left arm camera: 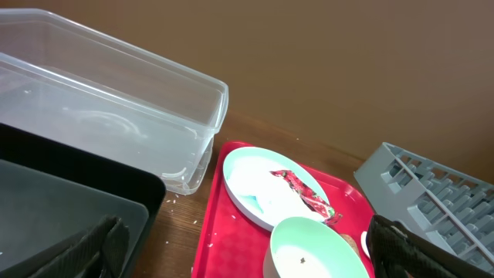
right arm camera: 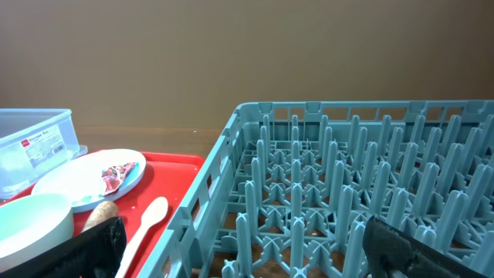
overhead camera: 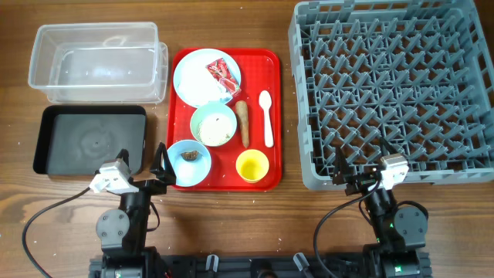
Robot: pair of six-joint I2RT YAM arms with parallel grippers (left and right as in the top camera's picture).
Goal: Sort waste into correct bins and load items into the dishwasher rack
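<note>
Two arms (overhead camera: pixel 127 207), two bowls (overhead camera: pixel 214 125), one cup (overhead camera: pixel 252 165)

I see a brown wood-grain desk (overhead camera: pixel 231 224) under soft, even light, with a plain brown wall (right arm camera: pixel 231 46) rising behind it.

Wooden table (overhead camera: pixel 231 224) bears clear tub (overhead camera: pixel 93 66), black tray (overhead camera: pixel 85 139), red tray (overhead camera: pixel 258 66), grey rack (overhead camera: pixel 386 85).
</note>
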